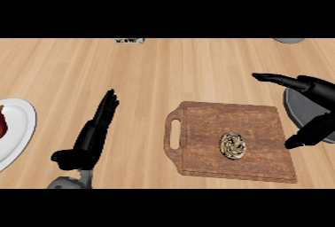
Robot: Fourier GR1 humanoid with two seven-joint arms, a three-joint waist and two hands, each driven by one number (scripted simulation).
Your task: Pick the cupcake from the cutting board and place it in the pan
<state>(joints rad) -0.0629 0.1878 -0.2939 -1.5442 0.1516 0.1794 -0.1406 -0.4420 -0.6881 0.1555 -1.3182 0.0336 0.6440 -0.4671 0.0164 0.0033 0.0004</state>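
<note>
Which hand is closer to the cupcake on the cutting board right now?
The right hand. It is open mostly over the pan, its thumb near the board's right edge. The left hand rests open on the counter, well left of the cutting board.

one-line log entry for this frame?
stage: pre-grasp | cupcake: on cutting board | right hand: open, above pan | left hand: open, resting

A white plate (pixel 20 133) lies at the left edge of the frame, on the wooden counter (pixel 170 66). A red item (pixel 3 122) rests on it, cut off by the edge. A small, unclear object (pixel 129 41) sits at the upper edge.
</note>
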